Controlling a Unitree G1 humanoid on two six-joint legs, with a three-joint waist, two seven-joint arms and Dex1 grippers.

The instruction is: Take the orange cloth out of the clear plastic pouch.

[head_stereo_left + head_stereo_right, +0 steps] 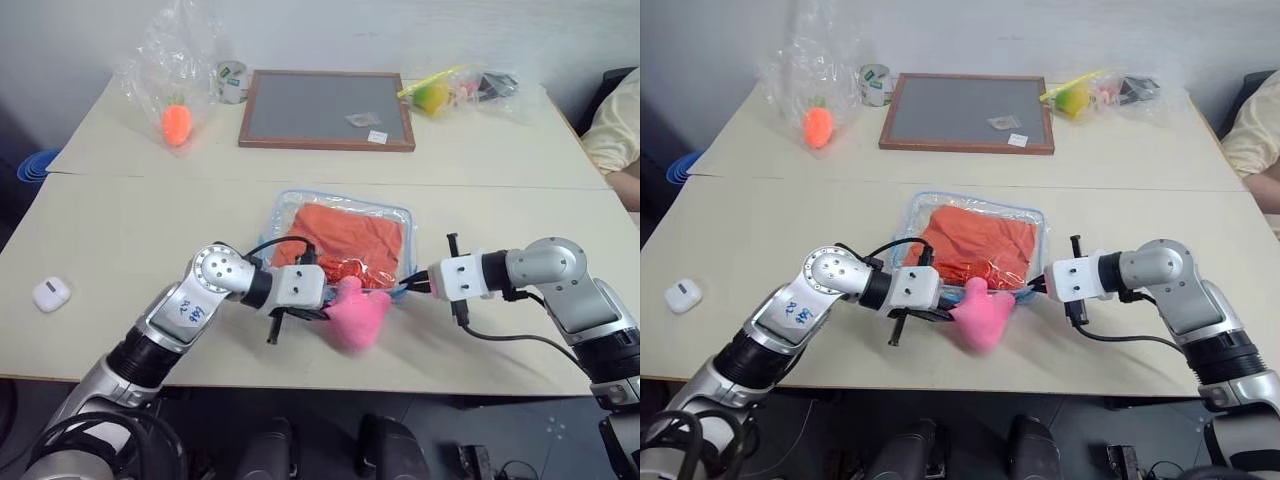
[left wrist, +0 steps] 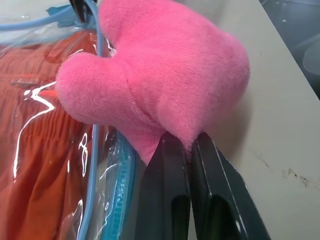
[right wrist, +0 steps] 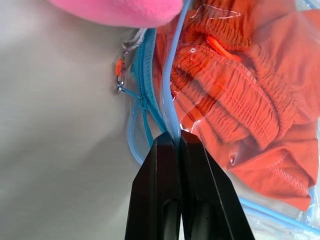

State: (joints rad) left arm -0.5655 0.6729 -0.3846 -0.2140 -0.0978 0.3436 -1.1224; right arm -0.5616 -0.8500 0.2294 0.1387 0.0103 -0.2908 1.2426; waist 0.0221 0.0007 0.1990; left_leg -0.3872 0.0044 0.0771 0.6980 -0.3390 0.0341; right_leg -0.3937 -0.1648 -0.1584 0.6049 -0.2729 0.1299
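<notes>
The clear plastic pouch [image 1: 284, 203] with light blue trim lies flat in the middle of the near table. The orange cloth [image 1: 345, 235] is inside it, rumpled under the plastic [image 3: 250, 105]. A pink plush toy [image 1: 355, 315] rests against the pouch's near edge. My left gripper [image 2: 190, 142] comes in from the left and is shut on the left tip of the pink plush [image 2: 165, 75]. My right gripper [image 3: 176, 137] comes in from the right and is shut on the pouch's light blue trim [image 3: 172, 90], next to the zipper pull [image 3: 120, 75].
On the far table are a wood-framed grey board [image 1: 325, 108], a crinkled clear bag with an orange carrot toy [image 1: 176, 122], a tape roll [image 1: 231, 82] and a bag of yellow toys [image 1: 440, 93]. A small white case [image 1: 50, 293] lies near left. A person's sleeve [image 1: 620, 120] shows at the right edge.
</notes>
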